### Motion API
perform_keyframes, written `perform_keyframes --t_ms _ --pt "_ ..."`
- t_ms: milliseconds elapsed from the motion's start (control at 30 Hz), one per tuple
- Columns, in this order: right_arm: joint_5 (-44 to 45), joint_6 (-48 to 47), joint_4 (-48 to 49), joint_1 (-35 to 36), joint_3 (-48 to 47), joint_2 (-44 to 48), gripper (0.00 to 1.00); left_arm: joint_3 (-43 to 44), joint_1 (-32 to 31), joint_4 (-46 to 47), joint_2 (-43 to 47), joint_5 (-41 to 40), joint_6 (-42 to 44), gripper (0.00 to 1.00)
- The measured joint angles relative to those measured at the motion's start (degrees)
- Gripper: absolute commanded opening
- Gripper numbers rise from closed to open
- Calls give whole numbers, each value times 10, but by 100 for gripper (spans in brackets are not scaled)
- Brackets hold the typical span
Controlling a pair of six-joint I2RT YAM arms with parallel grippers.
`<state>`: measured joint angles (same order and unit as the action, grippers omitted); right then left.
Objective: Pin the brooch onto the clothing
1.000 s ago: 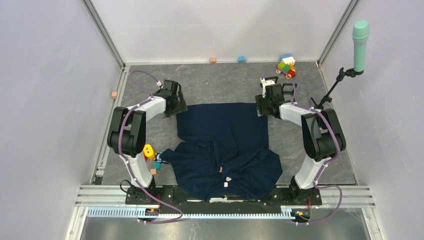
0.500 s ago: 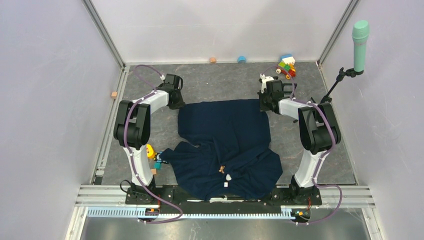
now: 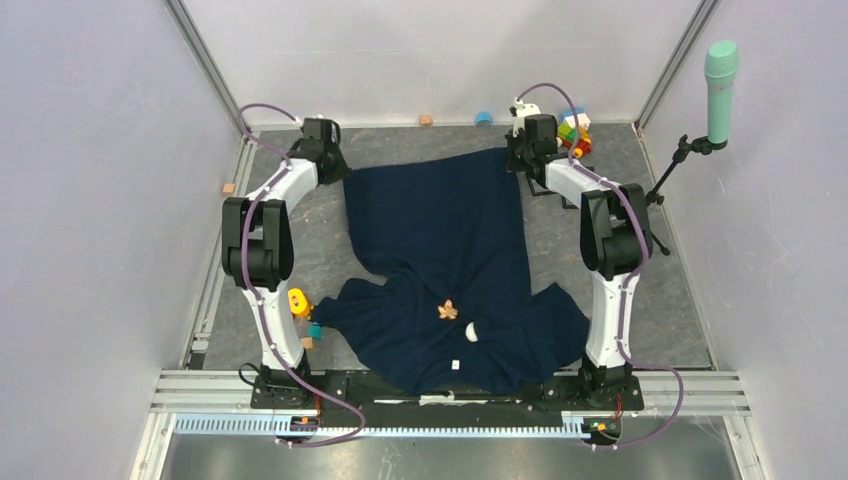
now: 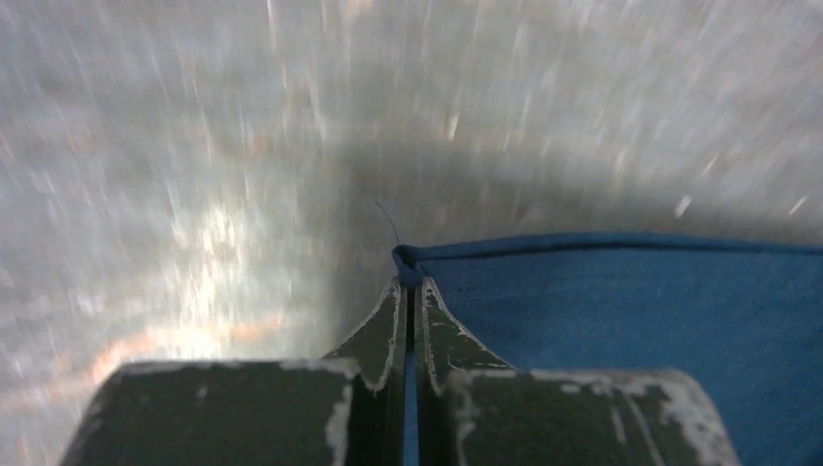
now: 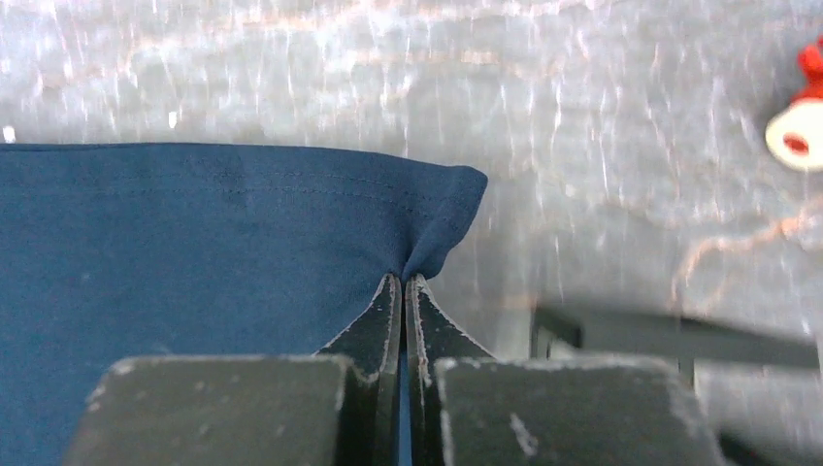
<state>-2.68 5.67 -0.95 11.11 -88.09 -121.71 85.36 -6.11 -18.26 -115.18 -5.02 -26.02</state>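
The clothing, a dark navy shirt, lies stretched along the grey table from the far end to the near edge. A small tan, star-shaped brooch rests on the shirt's near part, with a small white bit beside it. My left gripper is shut on the far-left hem corner; in the left wrist view the left gripper pinches bunched blue fabric. At the far-right hem corner my right gripper is shut too; the right wrist view shows the right gripper clamping the cloth.
Coloured toy blocks sit at the far right, just behind the right gripper; a red-and-white piece shows in the right wrist view. A teal microphone on a stand rises at the right. A yellow toy and a teal block lie by the left arm.
Both grippers have shut on the hem corners and moved toward the far wall, dragging the shirt with them. The cloth is now stretched longer and the brooch lies more exposed.
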Motion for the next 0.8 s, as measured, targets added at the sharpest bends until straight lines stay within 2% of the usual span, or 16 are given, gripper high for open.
perform_keyframes --t_ms 200,333,367,433,467,533,567,633,700,800 --pt "-13 33 5 -8 -170 -130 0 169 39 22 -91 31 0 2" --pt "-21 61 37 -16 -209 -182 0 248 53 21 -165 55 0 2" --pt "-23 69 47 -18 -209 -191 2 266 55 18 -184 61 0 2" --pt "-27 81 64 -22 -209 -203 15 299 57 14 -220 71 0 6" --pt "-30 86 77 -24 -210 -208 25 313 58 11 -234 76 0 18" --pt "-38 94 97 -29 -210 -216 41 335 60 6 -257 86 1 54" --pt "-42 95 105 -31 -210 -217 51 342 62 6 -264 87 3 68" --pt "-51 91 118 -35 -210 -217 67 348 67 5 -268 92 5 86" --pt "-64 84 134 -38 -213 -217 78 352 72 7 -268 97 6 92" --pt "-94 64 142 -42 -206 -204 83 343 76 11 -258 98 6 96"
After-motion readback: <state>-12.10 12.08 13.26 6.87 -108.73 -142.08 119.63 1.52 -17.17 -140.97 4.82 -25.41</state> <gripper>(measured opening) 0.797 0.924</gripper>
